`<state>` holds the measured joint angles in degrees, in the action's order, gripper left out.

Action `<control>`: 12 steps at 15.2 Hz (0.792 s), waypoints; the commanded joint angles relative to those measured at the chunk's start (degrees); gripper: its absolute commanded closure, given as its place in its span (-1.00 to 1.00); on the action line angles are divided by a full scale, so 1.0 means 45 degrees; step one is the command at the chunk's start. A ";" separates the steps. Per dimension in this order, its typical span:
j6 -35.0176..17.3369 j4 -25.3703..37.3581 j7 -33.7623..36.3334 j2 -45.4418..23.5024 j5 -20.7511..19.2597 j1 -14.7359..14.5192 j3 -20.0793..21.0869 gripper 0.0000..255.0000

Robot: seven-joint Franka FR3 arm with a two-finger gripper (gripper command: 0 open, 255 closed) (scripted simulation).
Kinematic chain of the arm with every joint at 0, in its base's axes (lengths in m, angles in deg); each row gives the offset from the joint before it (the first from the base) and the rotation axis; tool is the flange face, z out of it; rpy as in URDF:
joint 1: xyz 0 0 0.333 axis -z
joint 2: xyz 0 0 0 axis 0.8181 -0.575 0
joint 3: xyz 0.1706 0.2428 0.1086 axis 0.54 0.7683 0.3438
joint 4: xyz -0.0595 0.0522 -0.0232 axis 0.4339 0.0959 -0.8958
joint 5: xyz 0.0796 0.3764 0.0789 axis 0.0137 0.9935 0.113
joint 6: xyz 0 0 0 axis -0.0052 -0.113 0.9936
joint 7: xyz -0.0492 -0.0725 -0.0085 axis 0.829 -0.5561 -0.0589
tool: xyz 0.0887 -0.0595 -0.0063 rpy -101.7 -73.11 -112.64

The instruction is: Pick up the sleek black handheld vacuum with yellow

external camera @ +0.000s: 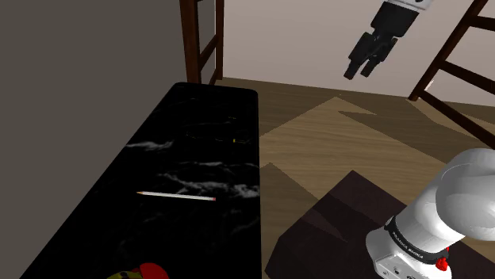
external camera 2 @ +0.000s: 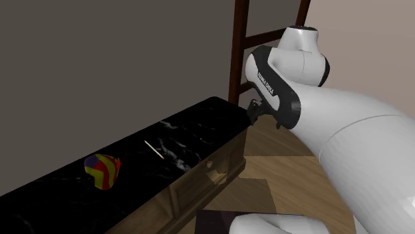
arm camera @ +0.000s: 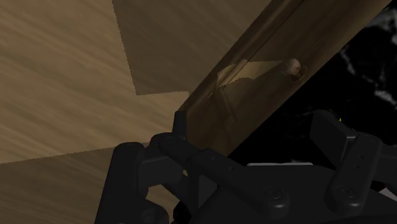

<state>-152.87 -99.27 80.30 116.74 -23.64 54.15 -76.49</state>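
Gripper point(external camera: 358, 74) open, hanging high over floor, well off black marbled top point(external camera: 198, 119). We can't make vacuum out surely; faint yellow speck point(external camera: 235, 141) beyond pencil point(external camera: 176, 195) maybe it. We'd expect rigid, slick, weighty body; grab narrow handle.

Glossy white-veined black marble top point(external camera: 198, 150), matt grained wood floor point(external camera: 317, 135), smooth wooden drawer front point(external camera 2: 193, 186).

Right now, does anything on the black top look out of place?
Nothing stands out. The pencil lies flat on the black veined top, a red-yellow-blue striped object sits further along, and the open gripper hangs over the wooden floor.
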 commanded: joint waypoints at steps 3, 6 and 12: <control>-0.0609 0.0135 -0.0332 -0.0792 0.0065 -0.0330 0.0132 -1.00; -0.1455 0.0427 -0.0825 -0.2003 0.0151 -0.0806 0.0340 -1.00; -0.2887 0.1299 -0.1783 -0.4457 0.0265 -0.1659 0.0820 -1.00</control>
<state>-164.46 -93.61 73.12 98.35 -22.50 47.30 -73.14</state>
